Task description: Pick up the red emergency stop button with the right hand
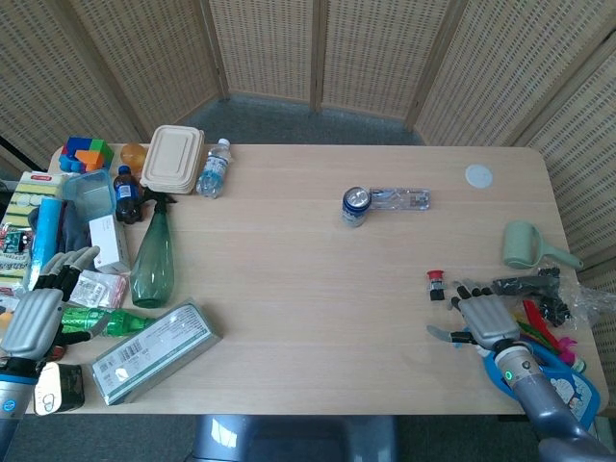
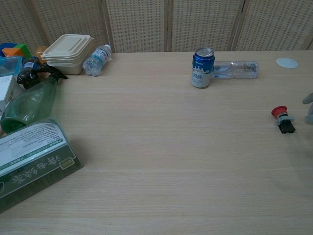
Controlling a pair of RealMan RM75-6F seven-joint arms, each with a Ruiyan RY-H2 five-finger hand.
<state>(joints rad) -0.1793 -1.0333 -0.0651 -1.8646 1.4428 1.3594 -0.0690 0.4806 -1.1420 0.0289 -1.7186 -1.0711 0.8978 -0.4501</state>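
The red emergency stop button [image 1: 436, 286] lies on the table right of centre, a red cap on a small black body [image 2: 283, 119]. My right hand [image 1: 481, 317] hovers just right of and slightly nearer than it, fingers spread and holding nothing; only its fingertips [image 2: 309, 105] show at the chest view's right edge. My left hand [image 1: 38, 308] rests open at the table's left edge over the clutter.
A blue can [image 1: 354, 205] and a lying clear bottle [image 1: 401, 199] sit behind the button. A green scoop [image 1: 527, 244], toys and a blue spray bottle [image 1: 563, 375] lie at the right edge. A green bottle [image 1: 153, 258], a boxed pack [image 1: 154, 350] and food containers crowd the left.
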